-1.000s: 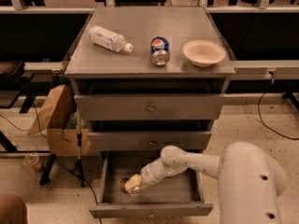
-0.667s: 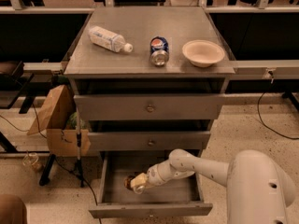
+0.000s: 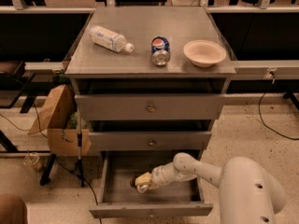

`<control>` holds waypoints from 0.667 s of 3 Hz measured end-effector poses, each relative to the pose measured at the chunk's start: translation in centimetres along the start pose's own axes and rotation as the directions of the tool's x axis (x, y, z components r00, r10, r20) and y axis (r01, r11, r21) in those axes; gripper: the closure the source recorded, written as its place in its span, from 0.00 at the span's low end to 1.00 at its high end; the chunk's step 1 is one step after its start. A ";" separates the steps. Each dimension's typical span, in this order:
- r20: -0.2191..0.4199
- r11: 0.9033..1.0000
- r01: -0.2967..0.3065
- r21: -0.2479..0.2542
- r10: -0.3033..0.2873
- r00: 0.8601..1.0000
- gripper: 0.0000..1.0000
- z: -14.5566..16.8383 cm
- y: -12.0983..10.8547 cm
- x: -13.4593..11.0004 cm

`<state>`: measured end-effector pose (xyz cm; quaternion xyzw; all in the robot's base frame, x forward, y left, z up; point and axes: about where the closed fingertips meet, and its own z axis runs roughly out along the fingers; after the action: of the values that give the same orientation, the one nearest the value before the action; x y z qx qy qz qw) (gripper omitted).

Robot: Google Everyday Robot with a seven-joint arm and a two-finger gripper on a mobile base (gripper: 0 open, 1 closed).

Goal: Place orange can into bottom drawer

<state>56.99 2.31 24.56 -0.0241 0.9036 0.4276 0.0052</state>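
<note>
Your end effector [image 3: 145,184] is down inside the bottom drawer [image 3: 149,210], lower centre of the frame, and it is opening at the orange can [image 3: 142,178]. The can lies tipped on its side at the tip, left of centre in the tray and low over the drawer floor; you can't tell whether it touches. The arm [image 3: 196,168] reaches in from the lower right, over the drawer's right half. The bottom drawer is pulled out; the two knobbed drawers [image 3: 150,107] above it are pushed in.

On the top surface [image 3: 140,17] there's a clear bottle [image 3: 111,38] lying down at left, a Pepsi can [image 3: 160,51] on its side in the middle and a pale bowl [image 3: 204,53] upright at right, all apart from each other. A cardboard box [image 3: 56,120] sits on the floor at left of the cabinet.
</note>
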 end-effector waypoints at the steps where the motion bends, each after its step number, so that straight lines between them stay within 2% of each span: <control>1: -0.001 0.999 -0.052 0.013 0.052 0.999 0.50 1.0 -1.3 -0.5; 2: 0.004 0.997 -0.071 0.018 0.071 0.997 0.19 1.4 -1.7 -0.4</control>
<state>57.50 2.36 22.35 0.0087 0.9078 0.4192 -0.0083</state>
